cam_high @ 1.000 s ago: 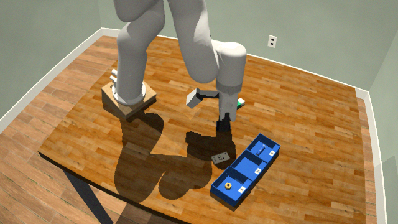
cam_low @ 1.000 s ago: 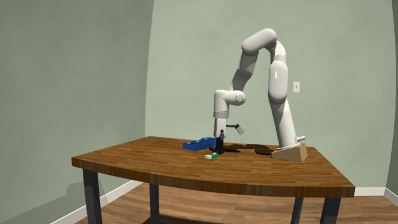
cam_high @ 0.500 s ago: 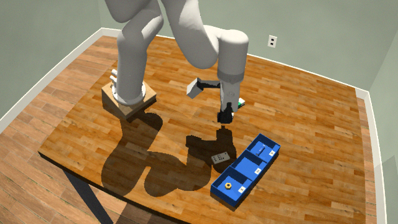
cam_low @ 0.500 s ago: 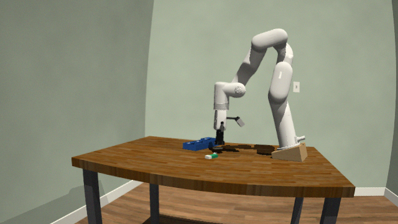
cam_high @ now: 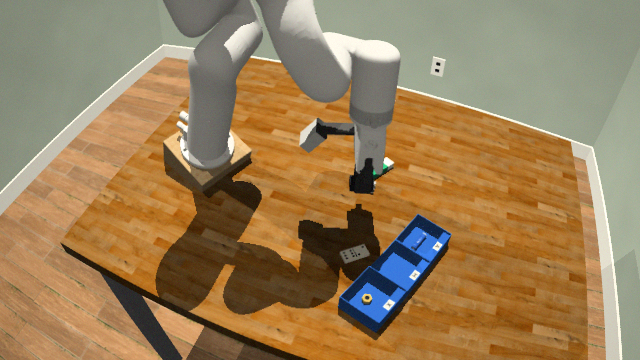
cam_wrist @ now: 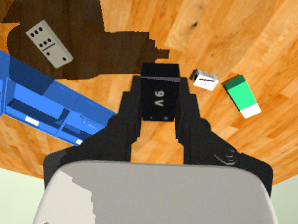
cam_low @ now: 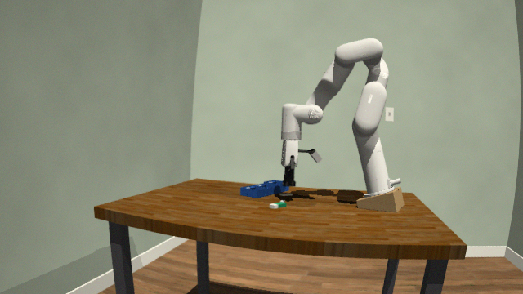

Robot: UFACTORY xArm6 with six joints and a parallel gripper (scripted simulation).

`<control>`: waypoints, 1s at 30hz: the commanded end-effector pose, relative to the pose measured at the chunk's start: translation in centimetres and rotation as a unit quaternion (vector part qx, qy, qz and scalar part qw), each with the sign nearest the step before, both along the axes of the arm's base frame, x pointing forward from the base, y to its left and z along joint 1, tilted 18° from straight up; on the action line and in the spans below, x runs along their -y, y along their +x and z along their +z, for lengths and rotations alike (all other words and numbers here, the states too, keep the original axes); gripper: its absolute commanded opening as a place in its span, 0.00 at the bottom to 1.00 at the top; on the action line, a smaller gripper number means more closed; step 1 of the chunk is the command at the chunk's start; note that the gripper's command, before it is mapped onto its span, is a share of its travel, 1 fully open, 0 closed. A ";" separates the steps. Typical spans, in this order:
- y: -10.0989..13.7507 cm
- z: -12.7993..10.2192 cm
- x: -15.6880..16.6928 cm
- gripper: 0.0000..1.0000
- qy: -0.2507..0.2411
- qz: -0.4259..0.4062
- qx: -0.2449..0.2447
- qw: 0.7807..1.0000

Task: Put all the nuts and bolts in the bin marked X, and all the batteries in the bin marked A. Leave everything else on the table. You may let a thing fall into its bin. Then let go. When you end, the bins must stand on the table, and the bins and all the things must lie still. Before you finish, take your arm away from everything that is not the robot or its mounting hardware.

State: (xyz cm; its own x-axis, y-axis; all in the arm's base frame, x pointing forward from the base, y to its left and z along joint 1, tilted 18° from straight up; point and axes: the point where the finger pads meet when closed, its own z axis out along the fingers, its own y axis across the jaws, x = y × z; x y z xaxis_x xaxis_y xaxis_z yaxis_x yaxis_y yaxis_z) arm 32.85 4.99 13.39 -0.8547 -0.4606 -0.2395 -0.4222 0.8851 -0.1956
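Observation:
My gripper [cam_high: 362, 186] is shut on a black 9V block battery [cam_wrist: 160, 94] and holds it above the table, between the arm's base and the bin. It also shows in the exterior view [cam_low: 289, 178]. A blue bin [cam_high: 395, 272] with three compartments lies at the front right. A brass nut [cam_high: 366, 298] lies in its nearest compartment. A small dark thing [cam_high: 419, 241] lies in its farthest compartment. The middle compartment looks empty. The white labels on the bin are too small to read.
A white domino [cam_high: 354, 253] lies in the arm's shadow just left of the bin. A green and white eraser [cam_high: 385, 166] lies on the table behind the gripper, with a small white piece [cam_wrist: 204, 80] beside it. The arm's wooden base [cam_high: 207, 160] stands at the back left.

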 end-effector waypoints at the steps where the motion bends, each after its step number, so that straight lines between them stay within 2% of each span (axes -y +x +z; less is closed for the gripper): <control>1: 0.1 0.2 0.0 0.00 0.000 0.000 0.002 1.000; 3: 0.1 0.1 0.0 0.00 0.000 0.000 0.002 1.000; 7: 2.3 0.9 0.5 0.00 0.000 0.000 0.002 1.000; 9: 2.3 0.9 0.5 0.00 0.000 0.000 0.002 1.000; 16: 6.2 2.2 1.4 0.00 0.000 0.000 0.002 1.000; 20: 6.5 2.3 1.5 0.00 0.000 0.000 0.002 1.000; 23: 8.2 2.8 1.9 0.00 -0.023 0.071 -0.003 0.997; 26: 8.8 3.0 2.0 0.00 -0.026 0.081 -0.003 0.996; 30: 11.0 3.8 2.5 0.00 -0.048 0.141 -0.005 0.989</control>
